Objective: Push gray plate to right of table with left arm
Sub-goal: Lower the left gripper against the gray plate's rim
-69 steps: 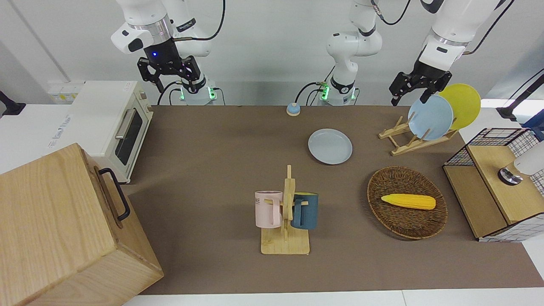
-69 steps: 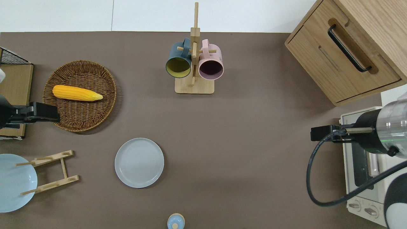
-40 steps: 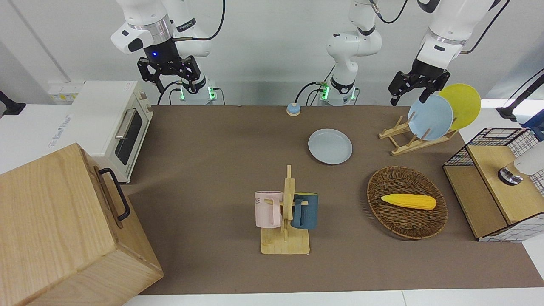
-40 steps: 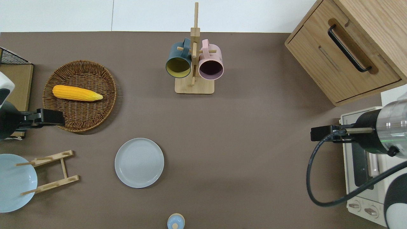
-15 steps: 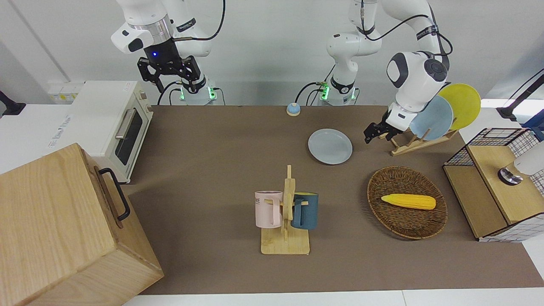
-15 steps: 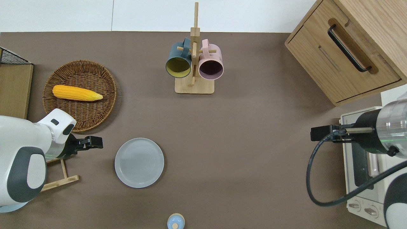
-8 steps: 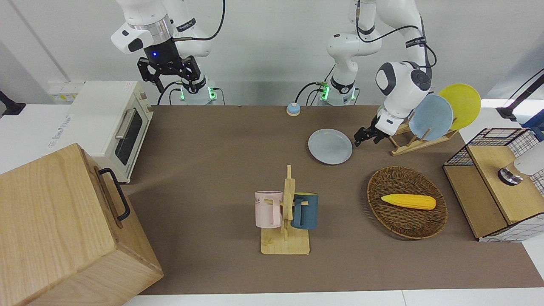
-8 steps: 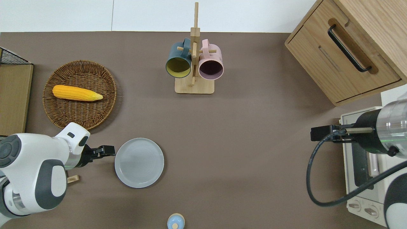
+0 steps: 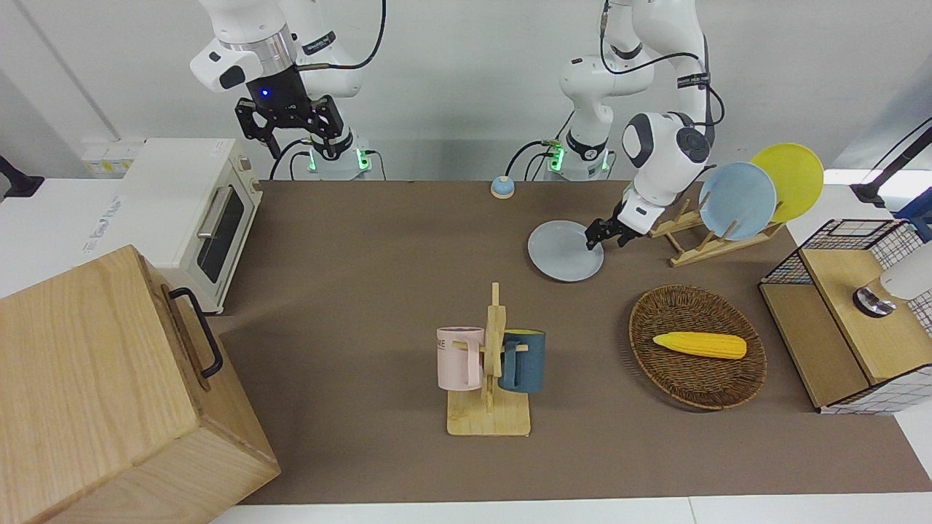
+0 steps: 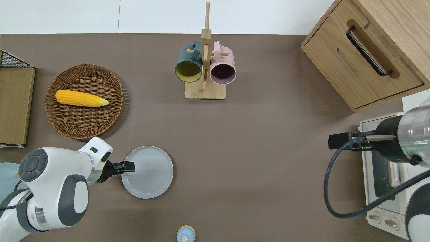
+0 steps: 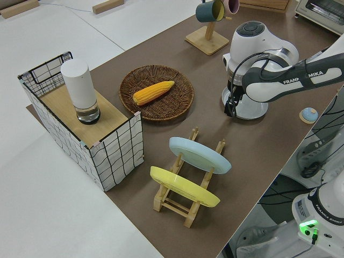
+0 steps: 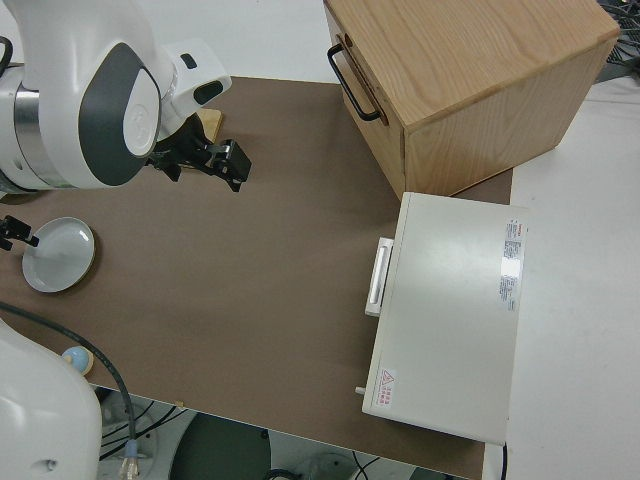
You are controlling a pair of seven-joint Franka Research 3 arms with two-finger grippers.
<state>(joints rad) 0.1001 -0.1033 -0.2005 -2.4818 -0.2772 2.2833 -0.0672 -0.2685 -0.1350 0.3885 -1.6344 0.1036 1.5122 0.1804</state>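
Overhead view: left gripper (image 10: 129,166) low at the gray plate (image 10: 147,172), on its rim toward the left arm's end of the surface (image 10: 268,141).
Placed there, probably, to shove the plate toward the right arm's end. Jaws' state: cannot tell. Plate lies near the robots; mug rack (image 10: 205,64) stands farther off, clear of a straight push. Right arm parked.

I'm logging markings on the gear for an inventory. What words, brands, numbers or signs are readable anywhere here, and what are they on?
"FRANKA" and "MIKA": on the left arm, left side view.
"NE": on the pink mug, the rest hidden.
Red triangle sign with small print: on the white oven, unreadable.
Label strip on the oven's top: too small.
Print on the oven's side, front view: blurred.
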